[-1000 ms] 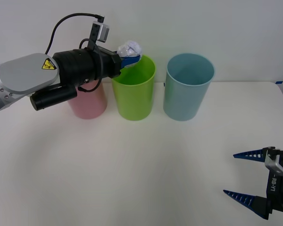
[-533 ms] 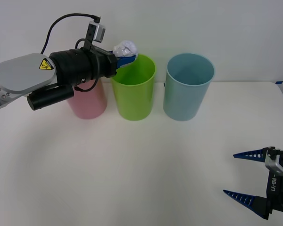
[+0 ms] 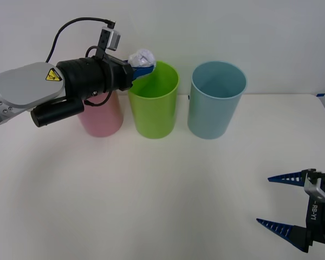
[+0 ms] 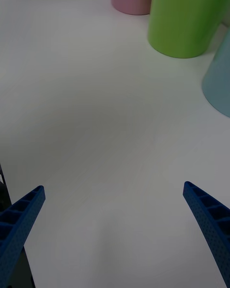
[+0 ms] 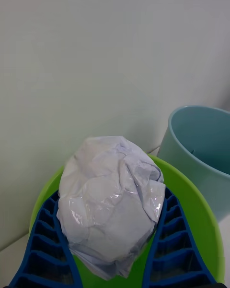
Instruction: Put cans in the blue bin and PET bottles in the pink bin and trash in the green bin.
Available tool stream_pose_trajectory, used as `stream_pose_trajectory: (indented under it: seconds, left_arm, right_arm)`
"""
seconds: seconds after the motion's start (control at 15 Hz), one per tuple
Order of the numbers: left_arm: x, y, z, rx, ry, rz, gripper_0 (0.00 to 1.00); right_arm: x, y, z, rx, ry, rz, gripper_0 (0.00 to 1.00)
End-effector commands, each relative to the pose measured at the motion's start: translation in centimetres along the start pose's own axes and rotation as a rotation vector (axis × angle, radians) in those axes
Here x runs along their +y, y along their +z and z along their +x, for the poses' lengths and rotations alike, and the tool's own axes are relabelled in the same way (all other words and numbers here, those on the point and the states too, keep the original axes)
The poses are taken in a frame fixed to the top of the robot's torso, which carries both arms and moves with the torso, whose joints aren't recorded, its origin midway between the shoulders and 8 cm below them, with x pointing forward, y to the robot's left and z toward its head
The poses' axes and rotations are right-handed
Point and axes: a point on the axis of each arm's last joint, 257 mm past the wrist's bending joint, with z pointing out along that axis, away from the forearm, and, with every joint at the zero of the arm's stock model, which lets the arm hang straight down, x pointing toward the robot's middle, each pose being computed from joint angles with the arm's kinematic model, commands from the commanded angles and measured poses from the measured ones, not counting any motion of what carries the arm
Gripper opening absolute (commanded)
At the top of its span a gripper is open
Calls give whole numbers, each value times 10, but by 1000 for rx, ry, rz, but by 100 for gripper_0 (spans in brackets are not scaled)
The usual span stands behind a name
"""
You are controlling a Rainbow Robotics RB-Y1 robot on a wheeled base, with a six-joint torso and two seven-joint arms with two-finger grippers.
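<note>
Leftward my left gripper (image 3: 142,66) has drifted, upper left of frame, clamping the trash (image 3: 141,57) above the green bin (image 3: 154,103) for release; my right gripper (image 3: 286,205) waits open, lower right.

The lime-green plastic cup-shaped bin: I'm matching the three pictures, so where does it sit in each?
Front view: the lime-green plastic cup-shaped bin stands mid-row, upper centre.
Right wrist view: its wall is at upper right.
Left wrist view: its rim curves under the wad.
Shared landmark: the light-blue plastic bin stands beside it.
</note>
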Motion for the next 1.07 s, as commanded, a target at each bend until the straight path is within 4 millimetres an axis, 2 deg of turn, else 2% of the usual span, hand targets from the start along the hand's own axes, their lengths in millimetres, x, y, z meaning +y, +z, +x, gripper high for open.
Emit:
stream_pose_trajectory:
  seconds: [0.07,1.07]
  left_arm:
    - [0,0,0,0,-4,1,0]
    - [-14,2,0,16,-37,35,0]
  right_arm:
    - [0,0,0,0,0,0,100]
    - [0,0,0,0,0,0,100]
